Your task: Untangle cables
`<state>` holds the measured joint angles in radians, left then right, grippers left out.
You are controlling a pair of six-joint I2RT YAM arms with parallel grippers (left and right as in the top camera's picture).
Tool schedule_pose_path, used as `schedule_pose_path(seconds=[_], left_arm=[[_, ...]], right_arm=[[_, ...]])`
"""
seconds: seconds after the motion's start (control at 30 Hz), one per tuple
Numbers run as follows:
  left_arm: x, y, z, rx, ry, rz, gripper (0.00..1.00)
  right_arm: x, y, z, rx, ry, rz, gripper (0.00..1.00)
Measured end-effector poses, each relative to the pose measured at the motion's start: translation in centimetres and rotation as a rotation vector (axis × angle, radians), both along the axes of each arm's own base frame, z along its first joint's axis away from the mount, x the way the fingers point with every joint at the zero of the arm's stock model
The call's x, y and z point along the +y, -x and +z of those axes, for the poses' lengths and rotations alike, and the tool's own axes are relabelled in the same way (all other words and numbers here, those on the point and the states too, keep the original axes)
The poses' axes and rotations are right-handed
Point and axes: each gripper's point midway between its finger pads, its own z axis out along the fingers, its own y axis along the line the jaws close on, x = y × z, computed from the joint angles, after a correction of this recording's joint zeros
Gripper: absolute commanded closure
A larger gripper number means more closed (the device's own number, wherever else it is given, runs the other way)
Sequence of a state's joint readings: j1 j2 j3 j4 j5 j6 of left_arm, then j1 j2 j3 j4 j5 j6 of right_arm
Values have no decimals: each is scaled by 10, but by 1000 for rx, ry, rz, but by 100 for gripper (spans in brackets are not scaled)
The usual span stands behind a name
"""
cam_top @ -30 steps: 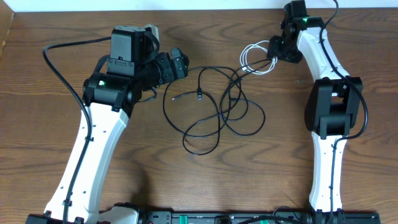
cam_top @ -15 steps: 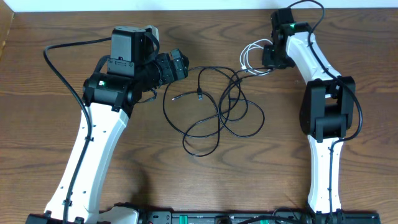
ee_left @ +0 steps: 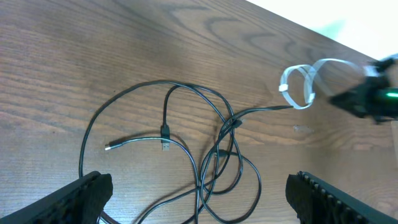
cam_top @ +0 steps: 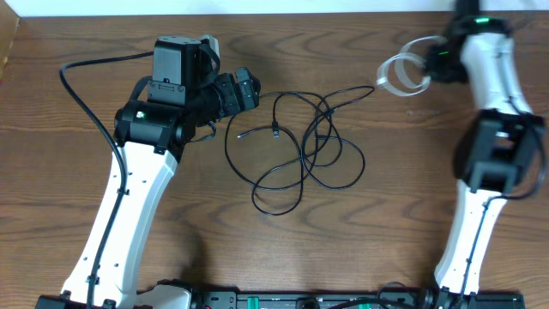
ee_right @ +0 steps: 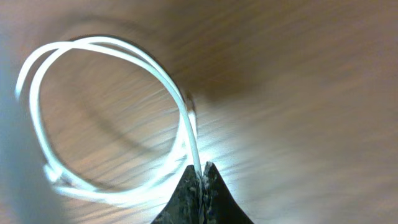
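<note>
Open table [cam_top: 403, 202] between black cables [cam_top: 310, 146] and right arm [cam_top: 489, 163]; white cable [cam_top: 390, 67] close beside a black cable's end.

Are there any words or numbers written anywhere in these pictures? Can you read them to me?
There is no text to read in any view.
The white cable, the black cables and the wooden table carry no print.
The green light on the left arm is only a glowing dot, not a sign.
The strip at the bottom edge of the overhead view is too small to show any lettering.
</note>
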<state>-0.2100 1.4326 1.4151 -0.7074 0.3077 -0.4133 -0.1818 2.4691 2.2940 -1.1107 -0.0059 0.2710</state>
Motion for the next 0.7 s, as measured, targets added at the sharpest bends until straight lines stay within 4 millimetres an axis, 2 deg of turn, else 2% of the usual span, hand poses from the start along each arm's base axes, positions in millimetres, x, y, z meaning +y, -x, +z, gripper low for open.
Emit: schedule_pose_path(seconds=[0.17, 0.33, 0.47, 0.57, 0.6, 0.63, 0.67, 0.7], left_arm=[[0, 0, 0, 0, 0, 0, 5], [0, 0, 0, -1, 0, 0, 5], [0, 0, 0, -3, 1, 0, 5], [0, -1, 1, -6, 1, 0, 5], [0, -1, 1, -8, 2, 0, 5], [0, -1, 1, -8, 2, 0, 5], [0, -1, 1, -7, 2, 0, 5], [0, -1, 1, -8, 2, 0, 5]], right_arm=[[-111, 20, 46, -93, 55, -200, 99], [-192, 43, 59, -161, 98, -346, 99], [-224, 31, 75, -278, 145, -382, 99], [-233, 12, 91, -377, 180, -374, 99], [-234, 8, 94, -399, 188, -371, 96], [-234, 1, 100, -432, 199, -365, 82], [-232, -5, 104, -452, 204, -359, 44], [-231, -6, 104, -456, 208, -349, 17]])
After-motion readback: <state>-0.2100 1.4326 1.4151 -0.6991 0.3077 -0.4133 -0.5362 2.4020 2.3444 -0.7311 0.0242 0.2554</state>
